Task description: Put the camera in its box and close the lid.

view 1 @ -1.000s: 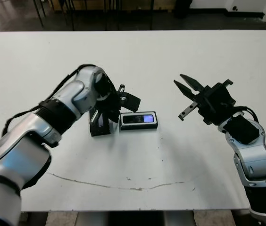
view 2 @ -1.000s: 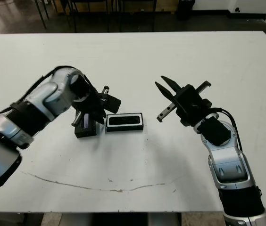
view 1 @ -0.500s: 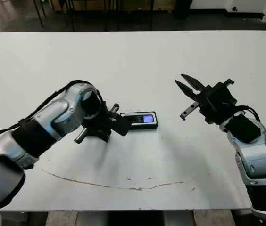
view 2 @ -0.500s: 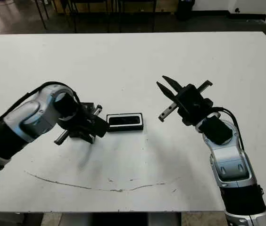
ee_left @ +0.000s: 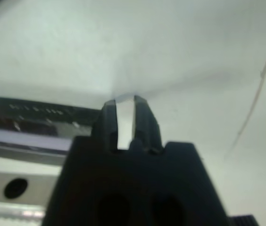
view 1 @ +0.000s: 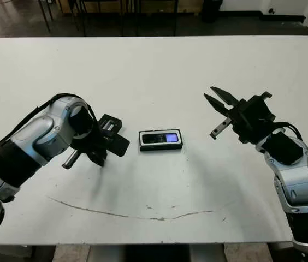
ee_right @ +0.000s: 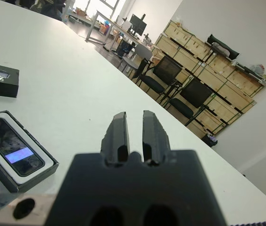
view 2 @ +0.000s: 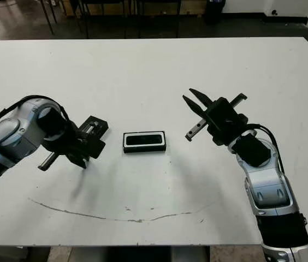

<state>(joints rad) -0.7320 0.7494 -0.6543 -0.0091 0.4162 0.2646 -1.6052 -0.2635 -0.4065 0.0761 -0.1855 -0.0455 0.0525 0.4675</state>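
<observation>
The box (view 1: 161, 148), black outside and white inside, lies at mid-table. The camera (view 1: 158, 138) rests in it, its blue-purple patch toward the right end. The right wrist view also shows the box (ee_right: 48, 172) with the camera (ee_right: 10, 141) inside. The lid (ee_left: 29, 127), black with a pale shiny strip, lies uncovered close beside my left gripper (ee_left: 125, 101), to the left of the box. That gripper's fingers stand nearly together, with only table showing between them. My right gripper (view 1: 207, 91) hovers right of the box, shut and holding nothing.
A thin dark curved line (view 1: 143, 215) runs across the table near its front edge. Chair legs and dark floor show beyond the far edge. In the right wrist view, chairs (ee_right: 170, 75) and wooden shelves (ee_right: 208, 52) stand beyond the table.
My left arm has swung left and back from the box's left end, and its gripper has turned. The right arm and the box with the camera have stayed put.
</observation>
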